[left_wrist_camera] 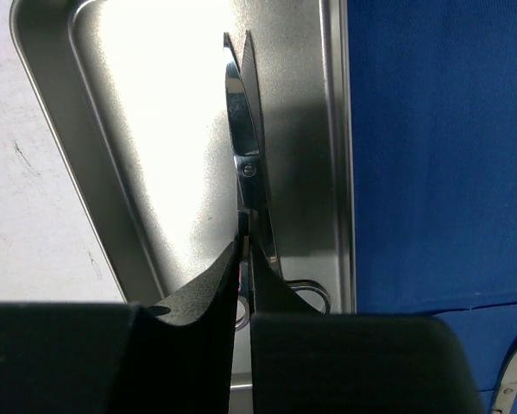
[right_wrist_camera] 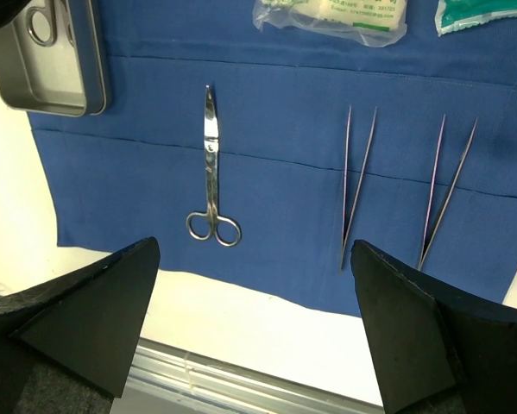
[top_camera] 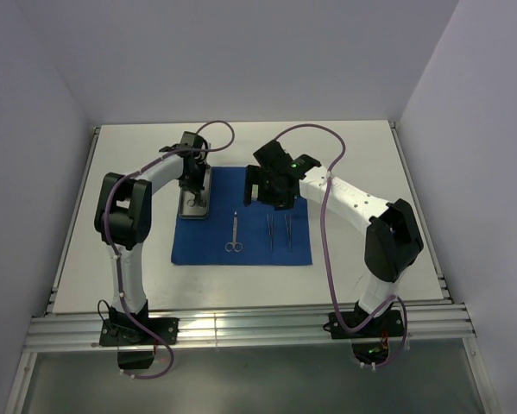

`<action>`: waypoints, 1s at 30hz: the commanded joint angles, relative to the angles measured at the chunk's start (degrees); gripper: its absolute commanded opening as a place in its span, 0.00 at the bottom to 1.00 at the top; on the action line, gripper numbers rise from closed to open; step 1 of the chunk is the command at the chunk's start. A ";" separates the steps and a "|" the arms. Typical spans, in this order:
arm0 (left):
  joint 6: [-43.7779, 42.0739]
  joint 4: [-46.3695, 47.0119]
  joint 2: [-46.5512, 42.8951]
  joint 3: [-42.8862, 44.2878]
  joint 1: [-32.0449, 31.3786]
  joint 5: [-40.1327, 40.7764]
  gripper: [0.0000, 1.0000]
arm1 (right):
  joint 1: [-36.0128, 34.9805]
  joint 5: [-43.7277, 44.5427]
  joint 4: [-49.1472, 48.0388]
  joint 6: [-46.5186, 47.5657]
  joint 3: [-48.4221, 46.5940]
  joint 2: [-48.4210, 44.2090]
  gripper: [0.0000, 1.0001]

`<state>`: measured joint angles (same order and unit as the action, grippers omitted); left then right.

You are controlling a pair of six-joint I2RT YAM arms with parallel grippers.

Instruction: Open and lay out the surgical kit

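Note:
The royal-blue cloth (top_camera: 202, 246) lies spread flat on the white table. A steel tray (left_wrist_camera: 154, 129) sits at its left edge and holds one pair of scissors (left_wrist_camera: 243, 129). My left gripper (left_wrist_camera: 245, 246) is down in the tray, shut on the shanks of that pair just above the rings. A second pair of scissors (right_wrist_camera: 211, 164) and two tweezers (right_wrist_camera: 357, 181) (right_wrist_camera: 446, 185) lie in a row on the cloth. Two packets (right_wrist_camera: 336, 15) (right_wrist_camera: 487, 13) rest along its far edge. My right gripper (right_wrist_camera: 254, 248) hovers open over the cloth's far half, holding nothing.
The white table (top_camera: 353, 155) is ringed by a metal frame, with aluminium rails (top_camera: 241, 328) along the near edge. Pale walls enclose the left, right and back. The tray's raised rim (left_wrist_camera: 336, 172) stands close beside the held scissors.

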<state>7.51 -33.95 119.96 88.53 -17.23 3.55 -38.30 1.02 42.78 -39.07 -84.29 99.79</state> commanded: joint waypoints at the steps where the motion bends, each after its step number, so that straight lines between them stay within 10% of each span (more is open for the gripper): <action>1: -1.00 0.20 2.91 -0.11 0.27 0.93 0.11 | 0.60 0.48 -1.30 0.57 0.27 -1.09 0.99; 30: 2.60 -3.40 -5.44 3.23 0.53 -0.91 0.00 | 0.60 -0.75 -5.34 0.66 1.94 -2.14 0.99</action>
<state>9.34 -37.60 119.09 90.02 -16.93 3.73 -38.20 0.34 40.05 -39.05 -83.20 99.79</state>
